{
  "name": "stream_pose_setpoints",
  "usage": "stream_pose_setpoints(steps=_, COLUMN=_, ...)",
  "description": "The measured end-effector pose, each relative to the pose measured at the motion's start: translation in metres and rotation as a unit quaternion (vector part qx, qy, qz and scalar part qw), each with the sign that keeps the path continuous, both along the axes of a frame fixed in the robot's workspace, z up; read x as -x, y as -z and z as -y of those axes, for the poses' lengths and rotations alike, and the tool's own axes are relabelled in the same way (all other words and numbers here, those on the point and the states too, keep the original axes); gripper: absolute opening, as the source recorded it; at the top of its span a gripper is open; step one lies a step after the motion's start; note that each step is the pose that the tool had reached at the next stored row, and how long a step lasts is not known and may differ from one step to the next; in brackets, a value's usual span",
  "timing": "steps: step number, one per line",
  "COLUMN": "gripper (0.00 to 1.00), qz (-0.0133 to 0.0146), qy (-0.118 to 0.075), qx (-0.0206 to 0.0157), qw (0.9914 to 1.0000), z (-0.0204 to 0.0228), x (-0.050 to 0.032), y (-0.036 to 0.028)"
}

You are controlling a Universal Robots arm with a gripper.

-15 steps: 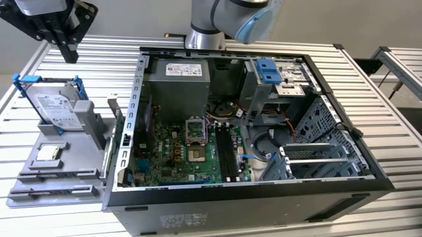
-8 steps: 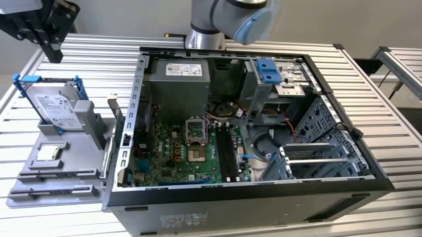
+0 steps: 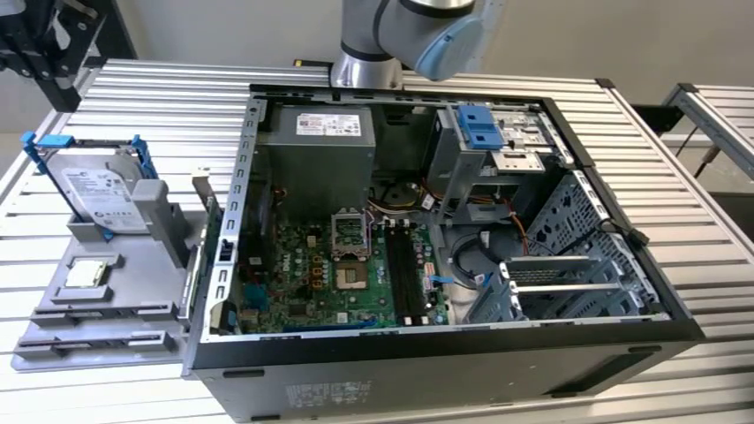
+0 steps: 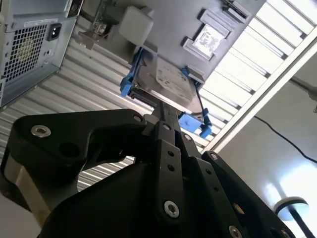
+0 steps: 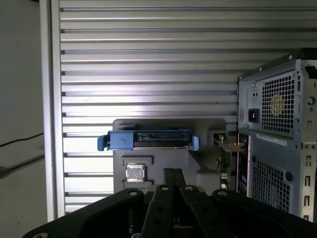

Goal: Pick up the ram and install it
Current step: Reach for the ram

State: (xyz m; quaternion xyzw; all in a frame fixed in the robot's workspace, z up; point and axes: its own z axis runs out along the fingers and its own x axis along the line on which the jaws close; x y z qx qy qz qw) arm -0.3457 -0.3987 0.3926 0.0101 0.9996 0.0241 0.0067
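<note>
The ram's place is the long dark slots at the front of the grey holder (image 3: 71,327), beside the open computer case (image 3: 471,336). The motherboard (image 3: 312,283) lies inside the case, and its long black slots (image 3: 407,269) run beside the processor socket. In both wrist views my gripper (image 5: 174,172) (image 4: 163,106) hangs high above the holder with its black fingers together and nothing between them. It points toward the hard drive (image 5: 148,140), well away from the ram.
A silver hard drive in a blue bracket (image 3: 101,190) stands upright on the holder, with a small square silver chip (image 3: 90,274) in front of it. The power supply (image 3: 318,132) and drive cage (image 3: 489,146) fill the case's back. The table is ribbed metal (image 3: 165,97).
</note>
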Motion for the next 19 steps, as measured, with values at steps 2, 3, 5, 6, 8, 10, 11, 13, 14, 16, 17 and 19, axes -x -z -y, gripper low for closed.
stream_pose_setpoints(steps=2, gripper=0.0, qz=0.0, qy=-0.001, qx=0.0, qw=1.0, z=0.0, x=0.0067, y=0.0)
stream_pose_setpoints(steps=3, gripper=0.0, qz=-0.0001, qy=-0.001, qx=0.0001, qw=1.0, z=0.0, x=0.01, y=-0.0001)
stream_pose_setpoints(steps=5, gripper=0.0, qz=0.0, qy=-0.002, qx=0.0, qw=1.0, z=0.0, x=0.0158, y=0.0)
stream_pose_setpoints(steps=6, gripper=0.0, qz=0.0, qy=-0.003, qx=0.0, qw=1.0, z=0.0, x=0.0186, y=0.0)
stream_pose_setpoints(steps=8, gripper=0.0, qz=0.0, qy=-0.004, qx=0.0, qw=0.99999, z=0.0, x=0.0233, y=0.0)
stream_pose_setpoints(steps=10, gripper=0.0, qz=0.0, qy=-0.004, qx=0.0, qw=0.99999, z=0.0, x=0.0245, y=0.0)
stream_pose_setpoints(steps=11, gripper=0.0, qz=0.0, qy=-0.004, qx=0.0, qw=0.99999, z=0.0, x=0.0246, y=0.0)
stream_pose_setpoints(steps=13, gripper=0.0, qz=0.0, qy=-0.004, qx=0.0, qw=0.99999, z=0.0, x=0.0249, y=0.0)
stream_pose_setpoints(steps=14, gripper=0.0, qz=0.0, qy=-0.004, qx=0.0, qw=0.99999, z=0.0001, x=0.0249, y=0.0)
stream_pose_setpoints(steps=16, gripper=0.0, qz=0.0, qy=-0.004, qx=0.0, qw=0.99999, z=0.0017, x=0.025, y=0.0)
stream_pose_setpoints(steps=17, gripper=0.0, qz=0.0, qy=-0.004, qx=0.0, qw=0.99999, z=0.0031, x=0.025, y=0.0)
stream_pose_setpoints(steps=19, gripper=0.0, qz=0.0, qy=-0.004, qx=0.0, qw=0.99999, z=0.0068, x=0.0249, y=0.0)
